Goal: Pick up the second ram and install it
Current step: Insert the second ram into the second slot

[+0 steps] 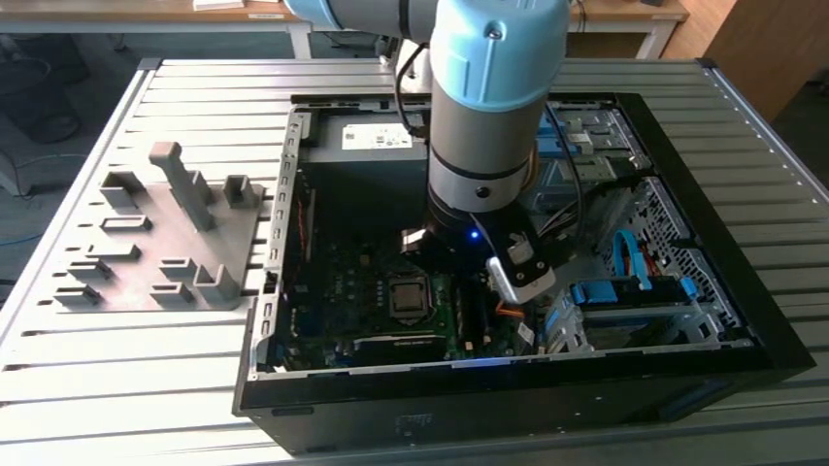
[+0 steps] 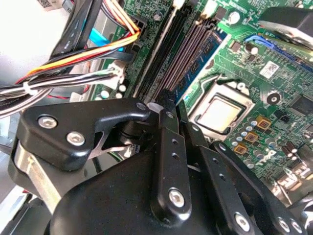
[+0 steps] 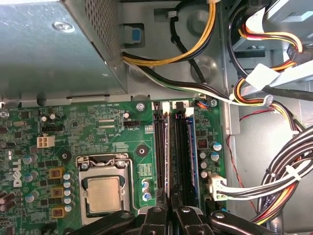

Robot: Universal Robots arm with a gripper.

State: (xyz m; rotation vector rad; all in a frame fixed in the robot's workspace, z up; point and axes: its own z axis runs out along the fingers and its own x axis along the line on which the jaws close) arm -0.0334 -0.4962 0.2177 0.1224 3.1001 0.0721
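Arm pose first: we see the arm (image 1: 496, 107) standing nearly upright over the open computer case (image 1: 725, 291), its gripper (image 1: 469, 282) lowered onto the motherboard (image 3: 98, 127). In both wrist views the gripper (image 3: 170, 215) has its jaws drawn together right over the memory slots (image 3: 177, 147). They most likely pinch something. A blue-green stick (image 3: 193, 147), perhaps the second ram, sits seated in the slot just beyond the fingertips (image 2: 166, 115).
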